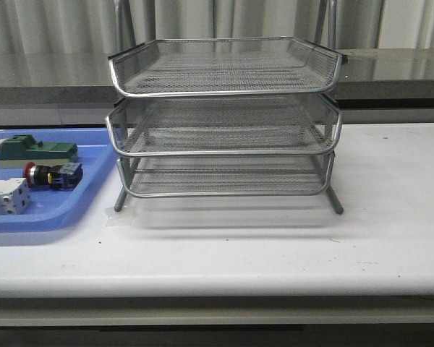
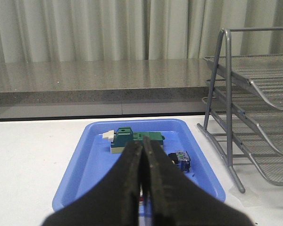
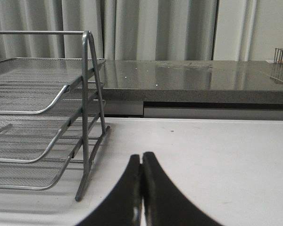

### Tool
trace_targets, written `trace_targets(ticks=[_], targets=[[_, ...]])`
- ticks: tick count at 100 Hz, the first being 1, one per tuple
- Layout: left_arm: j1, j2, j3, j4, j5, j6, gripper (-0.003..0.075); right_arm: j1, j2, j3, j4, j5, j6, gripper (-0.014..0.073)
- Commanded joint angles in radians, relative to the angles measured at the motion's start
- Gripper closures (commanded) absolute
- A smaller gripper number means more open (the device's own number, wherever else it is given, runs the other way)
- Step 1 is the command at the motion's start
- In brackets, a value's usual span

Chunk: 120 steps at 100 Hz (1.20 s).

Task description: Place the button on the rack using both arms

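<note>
the button (image 1: 52, 175) lies on its side in the blue tray (image 1: 58, 213) at the left end of the tabletop (image 1: 275, 246), and in the front view its long axis runs left to right: red head toward the left, blue rear block toward the rack (image 1: 224, 119). just behind it sits the green-and-cream block (image 1: 36, 152), and nearer the front edge, the white terminal block (image 1: 6, 196). the three lie close together but each looks apart from the others.

the rack stands mid-tabletop, just beside the tray's right rim, three mesh tiers stacked and stepped, all of them bare.

no arms in the front view at all. the wrist views supply those. the left gripper (image 2: 142, 179) hangs over the near end of the blue tray (image 2: 92, 155), its two black fingers pressed together with nothing between them. past the fingers only the button's blue rear block (image 2: 181, 161) peeks out; the red head is hidden behind the fingers here. the green-and-cream block (image 2: 132, 140) sits beyond. the rack's side frame (image 2: 228, 108) rises off to one side.

the right gripper (image 3: 141, 188) is over bare tabletop on the far side of the rack (image 3: 87, 117), fingers likewise closed tight on nothing. this view shows neither tray nor button.
</note>
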Motion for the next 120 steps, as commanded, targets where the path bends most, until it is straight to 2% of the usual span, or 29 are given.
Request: trace_targets(ticks=[1,52,77,107,120], targets=[[0.0,-0.029,0.033,-0.005,-0.088,-0.008,0.0741,-0.007,0.01,0.001,-0.001,-0.084,0.001,0.0651],[0.0,-0.029,0.033,-0.005,-0.088,-0.008,0.0741,-0.007,0.011,-0.034,-0.001,-0.116,0.001,0.0651],[0.0,-0.029,0.033,-0.005,-0.088,-0.008,0.0741,-0.007,0.085,-0.259,0.0,0.156,0.001,0.0651],[0.0,-0.029,0.033,-0.005,-0.088,-0.008,0.0741,-0.007,0.35,-0.577,0.04,0.564,0.001,0.0651],[0.0,-0.029,0.033,-0.005,-0.088,-0.008,0.0741,-0.007,0.478,-0.649,0.041,0.627,0.001,0.0651]])
